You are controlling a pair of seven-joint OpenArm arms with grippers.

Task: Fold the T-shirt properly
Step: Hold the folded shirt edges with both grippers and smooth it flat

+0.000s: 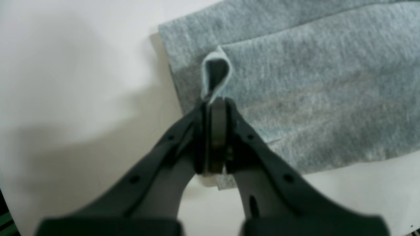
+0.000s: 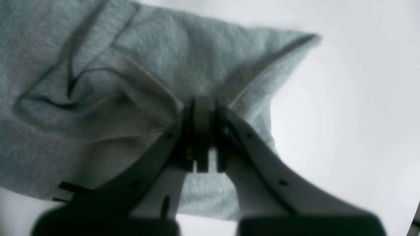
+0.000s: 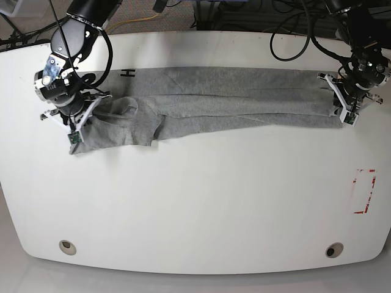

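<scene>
Together, your two grippers pinch the grey T-shirt (image 3: 214, 85) at opposite ends of a long strip: the left gripper (image 1: 215, 105), jaws closed on a raised bit of cloth, works at one short end, while the right gripper (image 2: 206, 111), also clamped tight on fabric, lifts a fold at the other. Outward from your hands, the shirt stretches sideways across the far part of the white table (image 3: 201, 201), narrow and fairly flat in the middle, rumpled near your right gripper, where a loose flap spreads toward the near side. The lengthwise narrowing looks largely done; what appears left is laying the held edges flat, smoothing that bunched end and folding the strip shorter into a compact bundle.
</scene>
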